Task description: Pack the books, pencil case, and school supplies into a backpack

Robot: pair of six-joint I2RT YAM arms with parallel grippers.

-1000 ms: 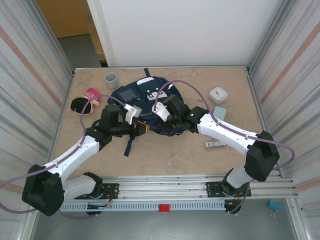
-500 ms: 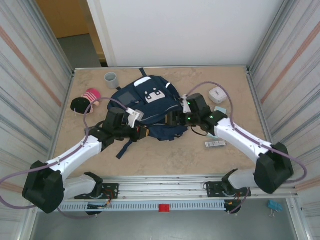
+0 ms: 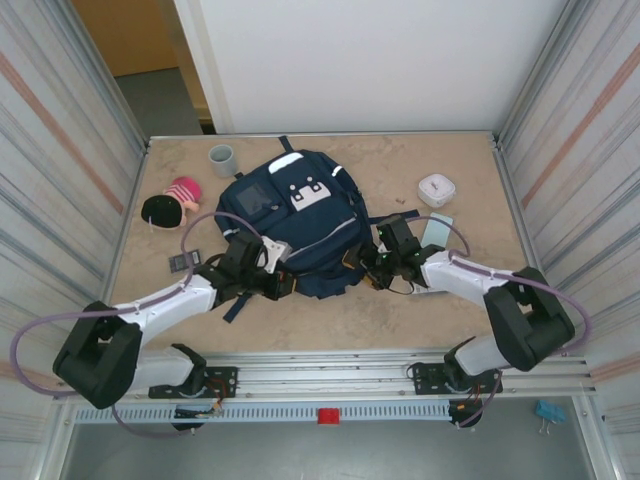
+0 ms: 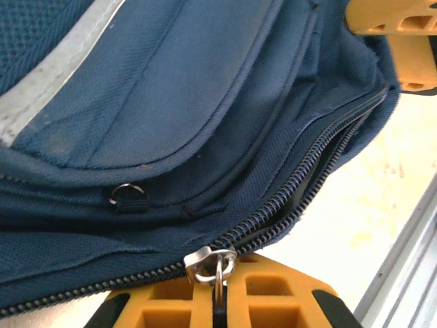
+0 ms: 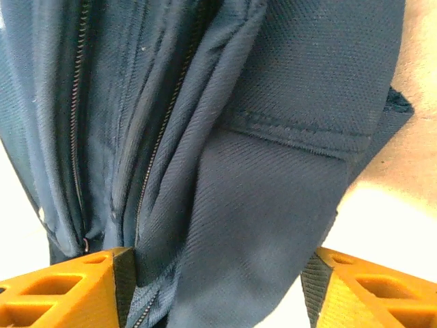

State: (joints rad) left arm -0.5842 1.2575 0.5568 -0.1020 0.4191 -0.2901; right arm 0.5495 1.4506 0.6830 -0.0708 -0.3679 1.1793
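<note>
Where the backpack point(image 3: 300, 215) lies on the tabletop point(image 3: 330, 312), the left tool point(image 4: 218, 309) clamps its zipper pull point(image 4: 209, 262); the right tool point(image 5: 222, 266) gapes around its fabric.

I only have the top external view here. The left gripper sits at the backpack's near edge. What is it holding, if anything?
Observer: On the left wrist camera, the left gripper is shut on the metal zipper pull of the backpack.
Operator: Is that zipper open at all?
Observer: In that view, right of the pull the zipper teeth stand apart; left of it they are meshed.
Operator: And the right gripper?
Observer: On the right wrist camera, its fingers stand apart around a fold of backpack fabric; whether they pinch it, I cannot tell.
</note>
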